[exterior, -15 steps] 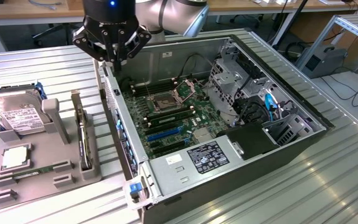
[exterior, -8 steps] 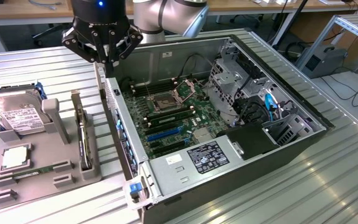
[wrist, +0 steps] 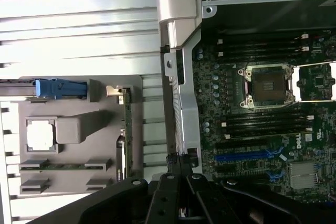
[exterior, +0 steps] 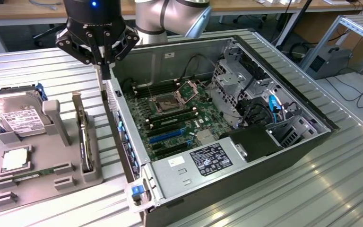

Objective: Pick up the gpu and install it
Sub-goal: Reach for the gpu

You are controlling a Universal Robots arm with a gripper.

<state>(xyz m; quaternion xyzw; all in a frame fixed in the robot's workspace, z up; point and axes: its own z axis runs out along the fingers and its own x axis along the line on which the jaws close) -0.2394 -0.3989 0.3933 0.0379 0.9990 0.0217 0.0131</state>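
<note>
The gripper [exterior: 106, 71] [wrist: 180, 163] hangs over the open computer case [exterior: 245, 189] [wrist: 181, 51], above the top edge of the case wall that faces the exterior view's left. Its fingers are pressed together, and nothing is seen between them. The gpu [exterior: 82, 137] [wrist: 126, 129] is outside the case, apart from the gripper. It stands on its long edge in a slot of the grey holder [exterior: 43, 189] [wrist: 68, 182], just beside that same case wall. Farther from the case, the holder also carries a hard drive [exterior: 17, 116], a CPU [exterior: 14, 158] [wrist: 40, 134] and a RAM stick [exterior: 33, 174]. Inside the case, the motherboard [exterior: 175, 127] [wrist: 252, 145] lies flat with its CPU socket [exterior: 168, 101] [wrist: 268, 85] open. Case and holder both rest on a slatted metal table [exterior: 43, 71] [wrist: 79, 24].
</note>
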